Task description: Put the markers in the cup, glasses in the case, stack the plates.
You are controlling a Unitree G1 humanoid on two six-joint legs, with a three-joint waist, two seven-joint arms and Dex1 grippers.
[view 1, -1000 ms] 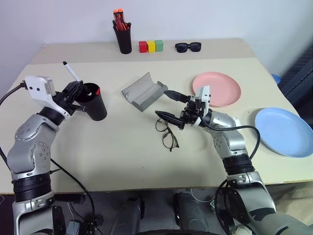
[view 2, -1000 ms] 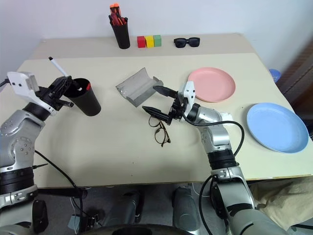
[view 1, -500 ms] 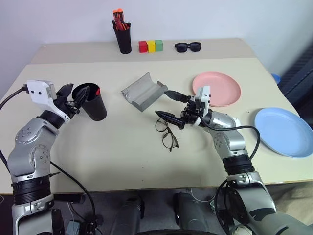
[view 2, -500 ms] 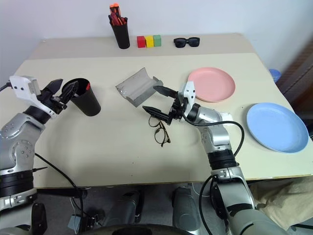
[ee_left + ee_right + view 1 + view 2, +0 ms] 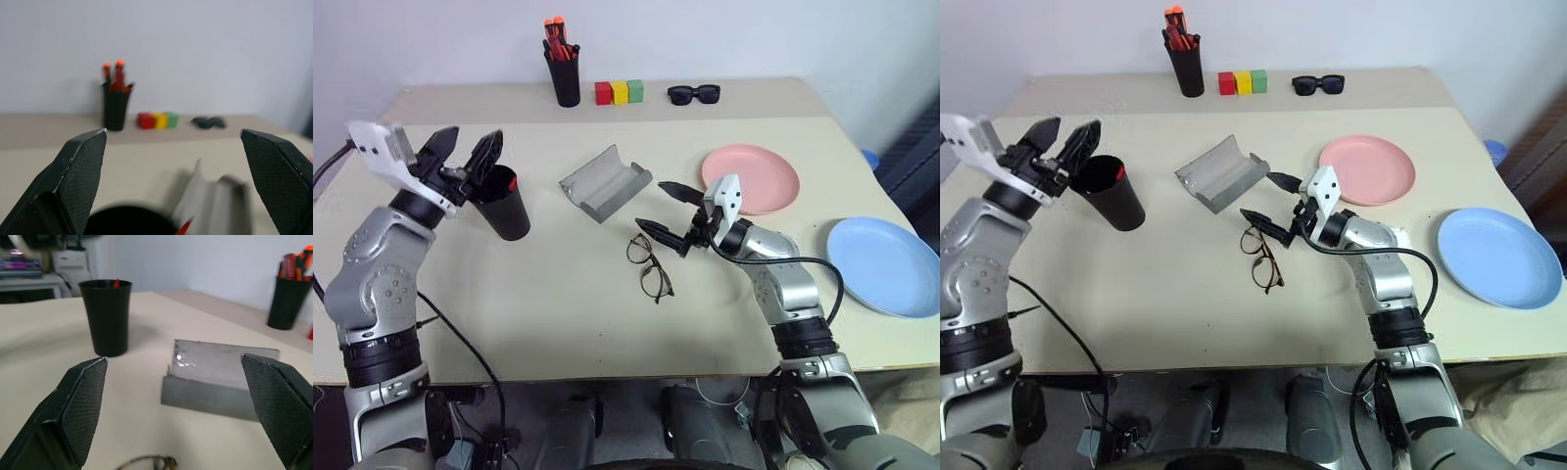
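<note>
On the beige table (image 5: 538, 294) the left gripper (image 5: 462, 157) hangs just above the rim of the black cup (image 5: 505, 205), its two black fingers spread wide apart with nothing between them and nothing touching them. A red marker tip (image 5: 512, 182) pokes up inside the cup at its far edge; I cannot make out a second marker in there. Over toward the middle, the right gripper (image 5: 667, 208) is held low, its fingers also splayed wide and empty, pointing toward the grey case (image 5: 604, 182). The case lies open like a trough, its hollow facing up, between the cup and the pink plate (image 5: 752, 178). The glasses (image 5: 649, 264) lie flat on the table just below and beside the right gripper's lower finger, close to it, though whether they touch I cannot tell. The blue plate (image 5: 884, 265) sits apart from the pink one, out near the right edge of the table, so the two are unstacked. Along the back edge stand a tall black pen holder (image 5: 564, 70) with orange-red pens, three small blocks (image 5: 620, 92) in red, yellow and green side by side, and a pair of black sunglasses (image 5: 692, 94)
</note>
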